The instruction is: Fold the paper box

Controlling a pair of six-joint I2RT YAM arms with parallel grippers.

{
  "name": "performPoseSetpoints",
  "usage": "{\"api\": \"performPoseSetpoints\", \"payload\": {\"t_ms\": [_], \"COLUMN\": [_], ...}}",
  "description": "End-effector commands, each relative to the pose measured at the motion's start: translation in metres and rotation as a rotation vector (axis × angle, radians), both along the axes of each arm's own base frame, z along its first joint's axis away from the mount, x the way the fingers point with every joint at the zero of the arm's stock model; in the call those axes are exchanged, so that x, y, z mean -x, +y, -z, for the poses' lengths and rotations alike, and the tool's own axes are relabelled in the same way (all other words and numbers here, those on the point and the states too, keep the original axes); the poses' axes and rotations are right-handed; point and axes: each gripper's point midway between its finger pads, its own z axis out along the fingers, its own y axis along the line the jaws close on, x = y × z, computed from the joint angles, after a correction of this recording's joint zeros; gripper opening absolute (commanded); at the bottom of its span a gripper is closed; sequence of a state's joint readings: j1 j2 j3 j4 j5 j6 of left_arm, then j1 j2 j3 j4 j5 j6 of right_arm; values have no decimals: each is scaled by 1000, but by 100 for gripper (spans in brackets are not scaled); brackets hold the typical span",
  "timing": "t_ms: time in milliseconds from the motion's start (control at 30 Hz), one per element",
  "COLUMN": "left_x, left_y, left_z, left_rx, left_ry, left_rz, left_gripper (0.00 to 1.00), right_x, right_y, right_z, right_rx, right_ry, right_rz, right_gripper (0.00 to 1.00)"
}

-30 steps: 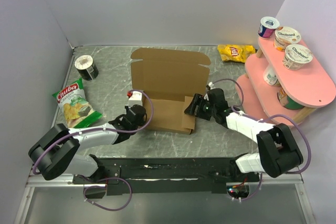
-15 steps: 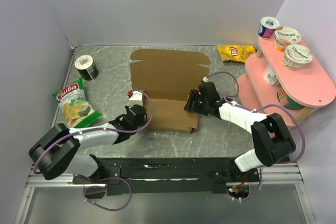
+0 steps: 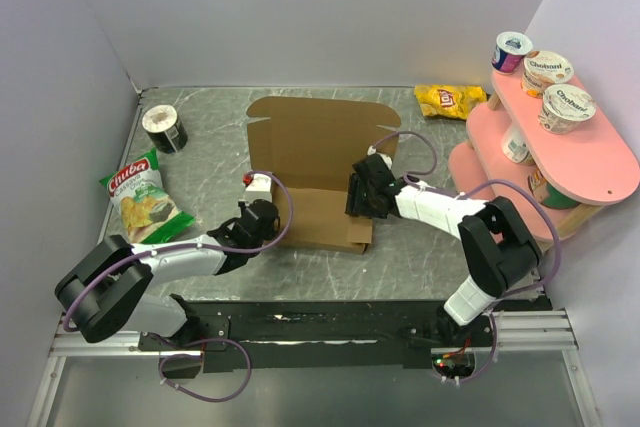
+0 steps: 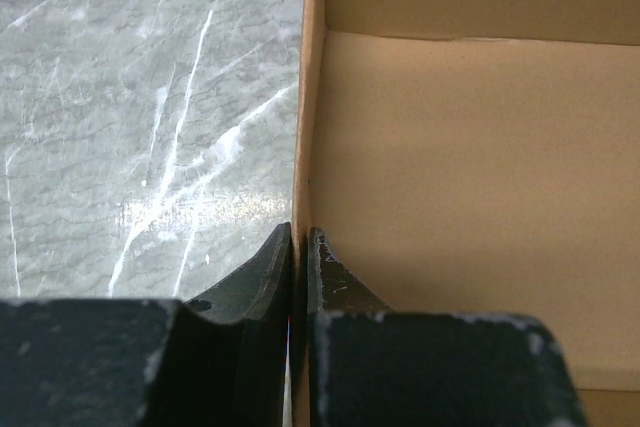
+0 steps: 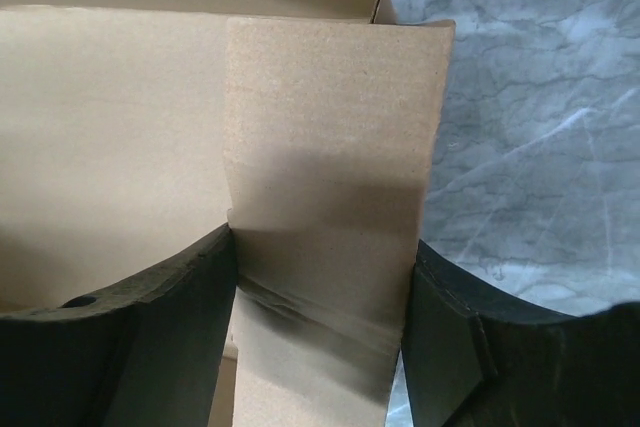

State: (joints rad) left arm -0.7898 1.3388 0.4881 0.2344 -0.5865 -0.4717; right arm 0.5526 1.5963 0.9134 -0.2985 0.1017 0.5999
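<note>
The paper box (image 3: 320, 142) is plain brown cardboard, partly folded at the table's centre, with its lid flap lying open toward the back. My left gripper (image 3: 268, 219) is at the box's left side. In the left wrist view it (image 4: 299, 237) is shut on the thin left wall (image 4: 305, 127), one finger outside and one inside the box. My right gripper (image 3: 358, 197) is at the box's right end. In the right wrist view it (image 5: 325, 247) is open, and a cardboard side flap (image 5: 330, 127) stands between its fingers and fills the gap.
A green chip bag (image 3: 145, 197) and a black-and-white can (image 3: 164, 128) lie at the left. A yellow chip bag (image 3: 450, 100) lies at the back right. A pink three-tier shelf (image 3: 590, 162) with yogurt cups (image 3: 547, 69) stands at the right. Grey walls enclose the table.
My right gripper has moved left and toward the back along the box's right end, over the side flap. The left arm has not moved.
</note>
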Motion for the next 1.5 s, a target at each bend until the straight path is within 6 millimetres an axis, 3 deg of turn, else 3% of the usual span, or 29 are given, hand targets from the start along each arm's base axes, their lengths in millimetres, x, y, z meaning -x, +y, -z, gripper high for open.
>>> {"api": "performPoseSetpoints", "payload": {"t_ms": [0, 200, 333, 400, 667, 900, 1033, 1133, 1167, 1267, 1333, 1467], "left_x": [-3, -3, -3, -2, -2, 0, -1, -2, -2, -2, -2, -2], "left_y": [-12, -9, -9, -8, -7, -15, -18, -12, -12, -13, -13, -14], "left_z": [-7, -9, -9, -9, -10, -8, -5, 0, 0, 0, 0, 0], "left_rx": [27, 23, 20, 18, 22, 45, 37, 10, 9, 15, 16, 17], "left_ry": [-14, -21, -20, -20, -28, -17, -7, 3, 3, 1, 0, 2], "left_rz": [36, 27, 28, 26, 24, 62, 69, 45, 42, 44, 44, 45], "left_gripper": [1, 1, 1, 1, 1, 1, 1, 1, 1, 1, 1, 1], "right_x": [16, 16, 12, 15, 19, 14, 12, 10, 10, 6, 0, 2], "right_y": [-36, -50, -62, -68, -81, -79, -74, -63, -61, -49, -44, -37], "right_z": [16, 1, -11, -10, -2, 3, 4, 1, 0, -14, -28, -26], "right_rx": [242, 290, 372, 417, 472, 496, 516, 464, 445, 354, 299, 168], "right_ry": [72, 50, 38, 64, 96, 69, 41, 37, 32, -6, -48, -8], "right_rz": [26, 55, 59, 56, 68, 85, 84, 73, 72, 54, 47, 21], "right_gripper": [54, 51, 38, 33, 33, 33, 36, 54, 64, 76, 75, 62]}}
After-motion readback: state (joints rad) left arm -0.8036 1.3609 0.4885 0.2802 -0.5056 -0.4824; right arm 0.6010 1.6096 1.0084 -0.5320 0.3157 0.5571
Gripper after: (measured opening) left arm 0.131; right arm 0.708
